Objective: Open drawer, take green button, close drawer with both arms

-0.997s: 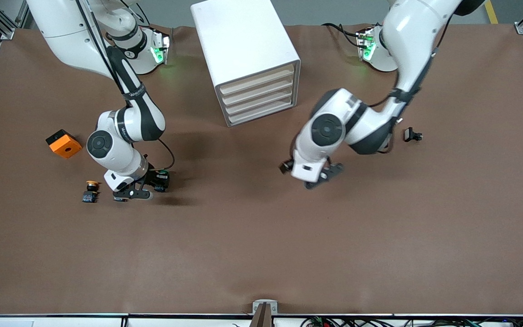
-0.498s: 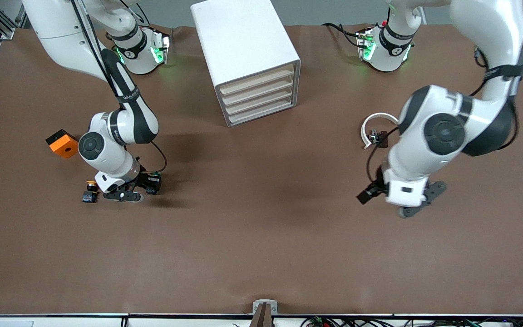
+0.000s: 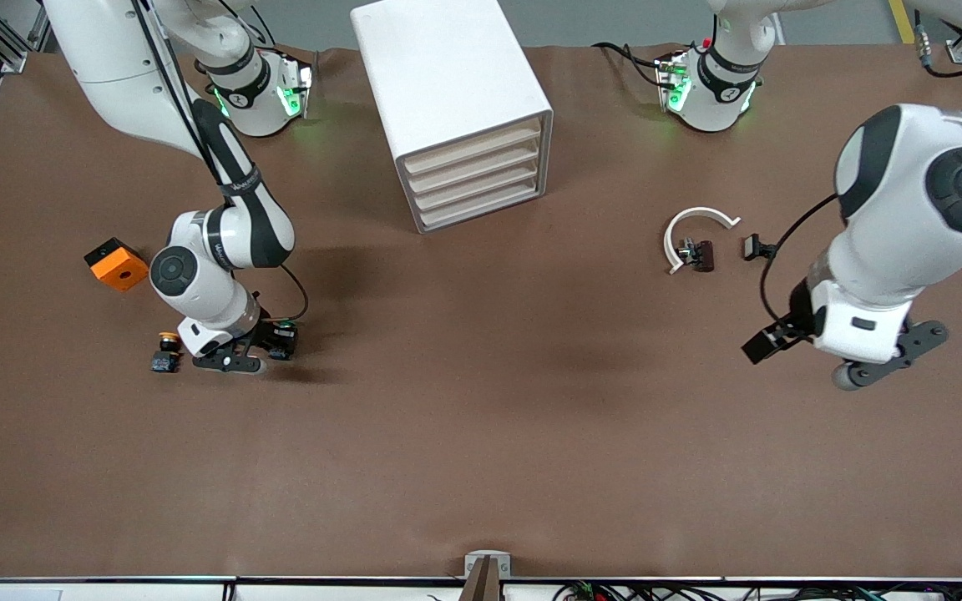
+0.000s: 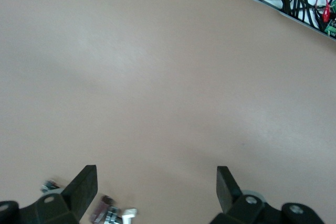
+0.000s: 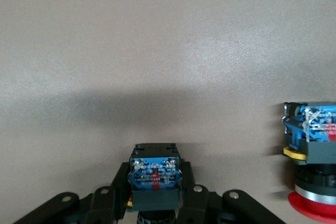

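Note:
The white cabinet stands at the back middle with all four drawers pushed in. The drawer, third from the top, is shut. My right gripper is low over the table toward the right arm's end. It is shut on the button. In the right wrist view the fingers clamp the button's black-and-blue body and its cap is hidden. My left gripper is over bare table at the left arm's end. It is open and empty in the left wrist view.
A second button with a red cap lies beside my right gripper. An orange block sits near it. A white C-shaped ring, a dark part and a black part lie toward the left arm's end.
My left arm has swung from in front of the cabinet to its own end of the table, uncovering the white ring. My right gripper has shifted slightly toward the red-capped button, still holding the button.

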`<state>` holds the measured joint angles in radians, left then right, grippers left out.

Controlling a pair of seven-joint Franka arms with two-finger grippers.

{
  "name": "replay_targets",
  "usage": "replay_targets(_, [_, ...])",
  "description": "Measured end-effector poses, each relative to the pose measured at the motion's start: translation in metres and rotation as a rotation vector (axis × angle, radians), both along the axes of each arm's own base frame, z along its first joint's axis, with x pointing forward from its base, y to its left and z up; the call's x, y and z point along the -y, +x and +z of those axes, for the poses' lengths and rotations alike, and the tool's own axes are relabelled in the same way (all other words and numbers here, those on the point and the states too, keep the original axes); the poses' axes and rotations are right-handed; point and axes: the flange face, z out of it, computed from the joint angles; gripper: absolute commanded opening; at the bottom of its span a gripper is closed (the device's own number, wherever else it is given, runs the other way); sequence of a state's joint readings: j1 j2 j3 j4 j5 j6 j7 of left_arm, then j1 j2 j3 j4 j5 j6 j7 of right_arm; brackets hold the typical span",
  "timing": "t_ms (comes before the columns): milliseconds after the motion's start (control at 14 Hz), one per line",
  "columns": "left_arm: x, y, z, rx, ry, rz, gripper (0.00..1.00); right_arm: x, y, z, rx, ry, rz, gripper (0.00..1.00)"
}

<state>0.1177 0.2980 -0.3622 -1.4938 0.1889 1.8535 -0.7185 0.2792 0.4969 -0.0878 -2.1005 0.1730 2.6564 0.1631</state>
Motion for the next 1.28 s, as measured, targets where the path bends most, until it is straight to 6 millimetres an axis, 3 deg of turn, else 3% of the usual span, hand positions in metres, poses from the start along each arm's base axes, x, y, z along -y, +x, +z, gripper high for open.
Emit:
replay_targets(285, [-0.056, -0.025, 0.052, -0.021, -0.023, -0.108, 1.0, 0.008, 0.012, 0.008, -0.012, -0.005, -0.014, 1.0])
replay_targets(498, [-0.098, -0.053, 0.083, -0.034, -0.016, -0.184, 1.0, 0.012, 0.033, 0.042, -0.069, -0.001, -0.018, 1.0])
replay_targets(926, [-0.099, -0.104, 0.122, -0.06, 0.004, -0.23, 1.0, 0.021, 0.042, 0.122, -0.157, -0.048, 0.029, 1.0])
replay_targets(1282, [-0.116, -0.119, 0.124, -0.066, 0.011, -0.29, 1.0, 0.046, 0.046, 0.233, -0.311, -0.092, 0.075, 1.0])
